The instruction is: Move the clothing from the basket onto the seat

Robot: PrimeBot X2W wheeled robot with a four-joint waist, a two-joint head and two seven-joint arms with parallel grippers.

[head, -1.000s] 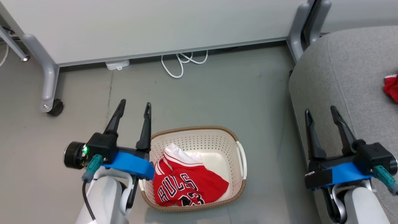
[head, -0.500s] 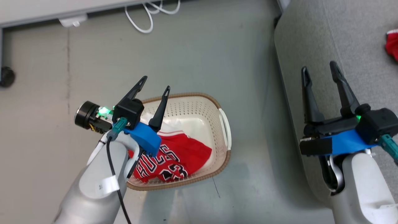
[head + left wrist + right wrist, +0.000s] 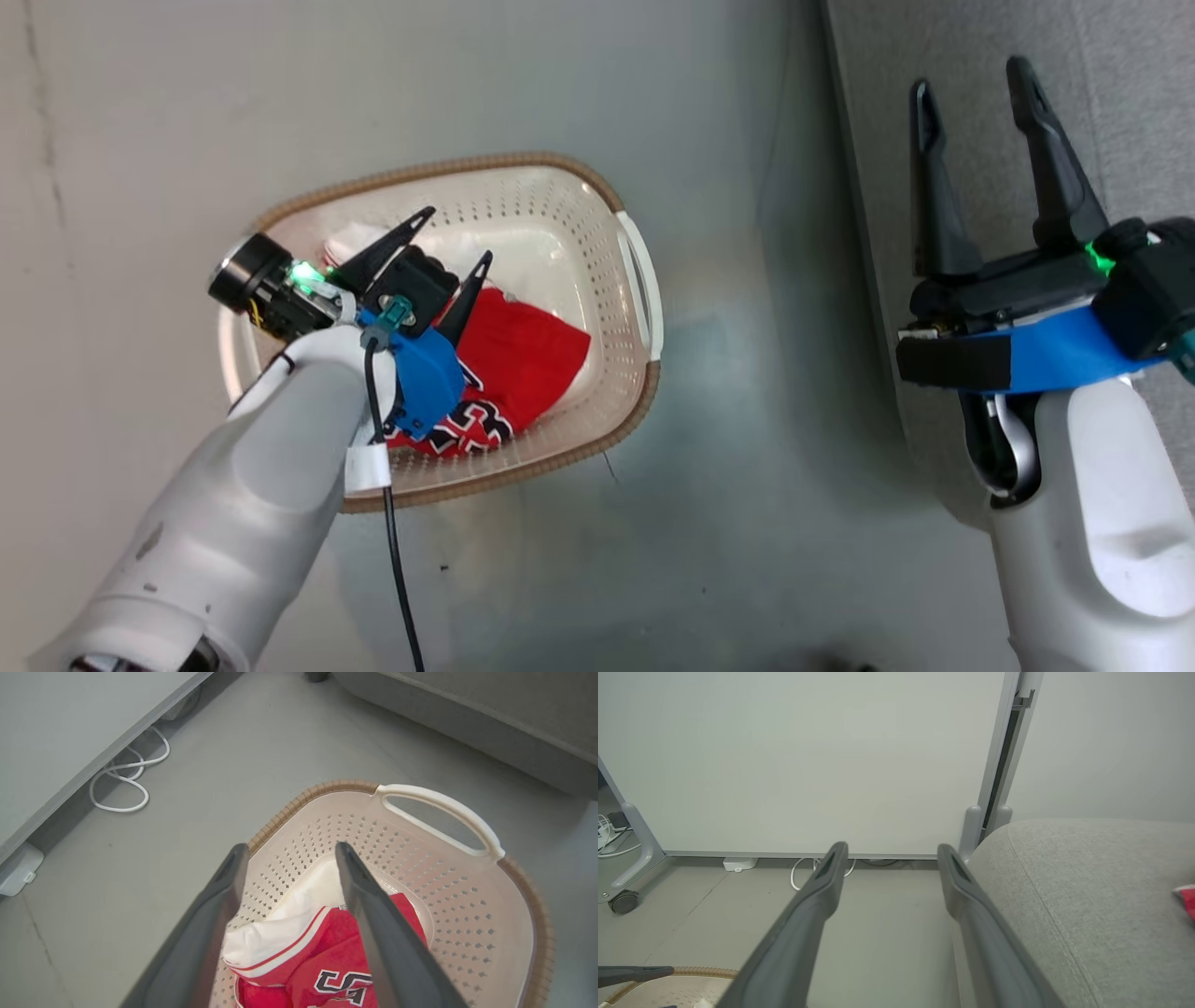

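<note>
Left claw point(image 3: 459, 233) hangs over the basket point(image 3: 551, 210), fingers spread and empty; the red jersey point(image 3: 527, 350) lies crumpled inside, just below its tips. Right claw point(image 3: 971, 75), also spread, is over the seat point(image 3: 1130, 112) edge. I'd judge the cloth light, limp and easily bunched, so I'd pinch the raised white fold point(image 3: 275, 933) between the fingers.

red jersey point(image 3: 525, 359), cream perforated basket point(image 3: 560, 201)

the basket point(image 3: 448, 168) is open on top; its walls and rim ring the jersey point(image 3: 523, 355). bare floor point(image 3: 747, 280) lies between basket and seat point(image 3: 1139, 93), whose edge stands close by the right gripper point(image 3: 970, 75).
</note>
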